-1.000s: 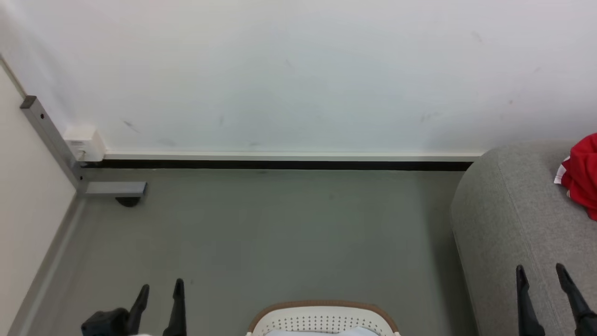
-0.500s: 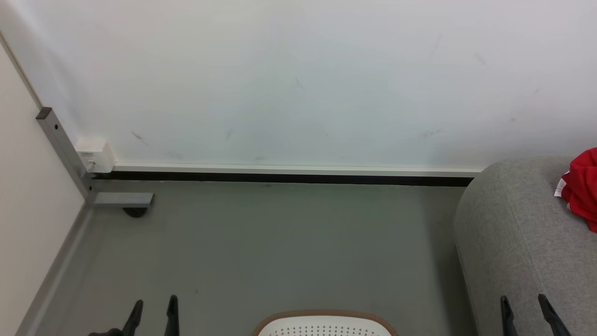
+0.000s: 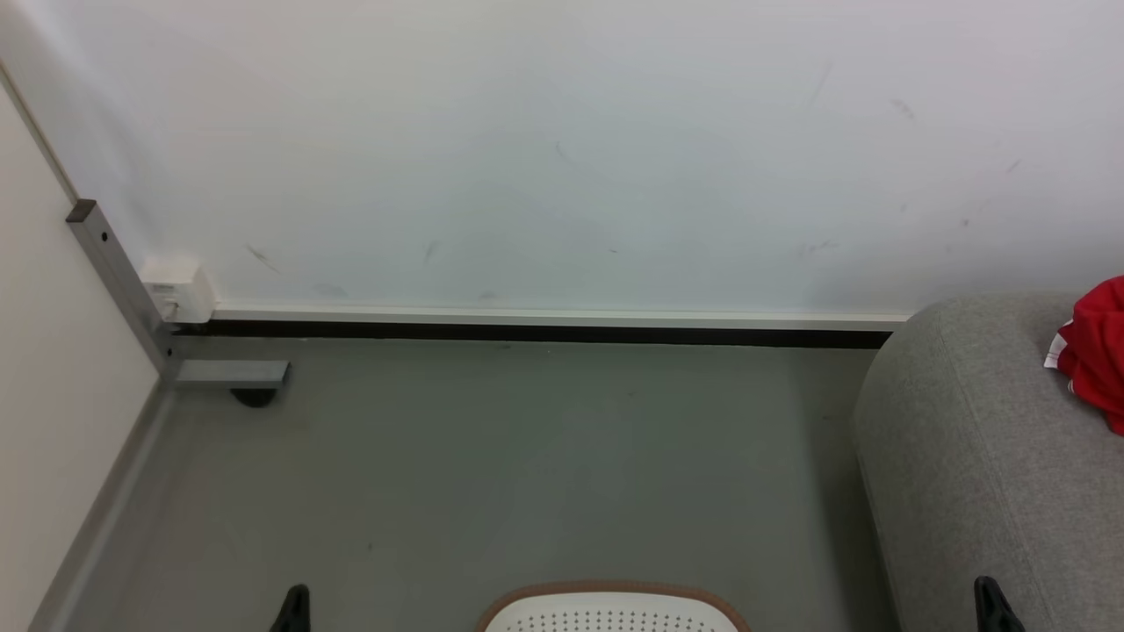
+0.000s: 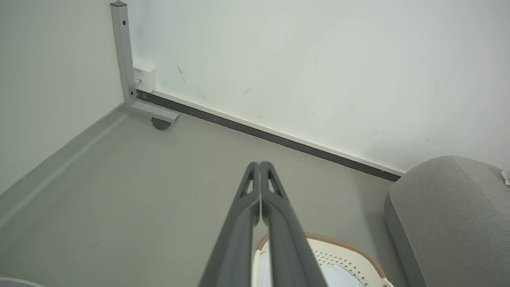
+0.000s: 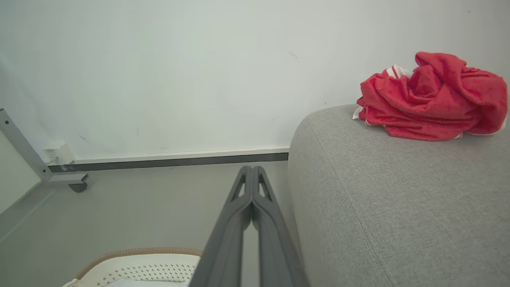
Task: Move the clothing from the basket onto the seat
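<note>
Closed since before, both empty: left claw (image 4: 259, 165), right claw (image 5: 252, 169) | clothing (image 5: 430, 97): crumpled red, white trim, on seat (image 5: 398, 199)

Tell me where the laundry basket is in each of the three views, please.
Head view: basket at the bottom edge, centre.
Left wrist view: basket at the bottom, right of centre.
Right wrist view: basket at the bottom left.
Shared landmark: white wall box in the room's corner.

I'm in a bare indoor room, more test space than home: scuffed white wall (image 3: 562, 158), grey floor (image 3: 492, 456), metal frame (image 3: 111, 266), one grey sofa (image 3: 966, 456).
</note>
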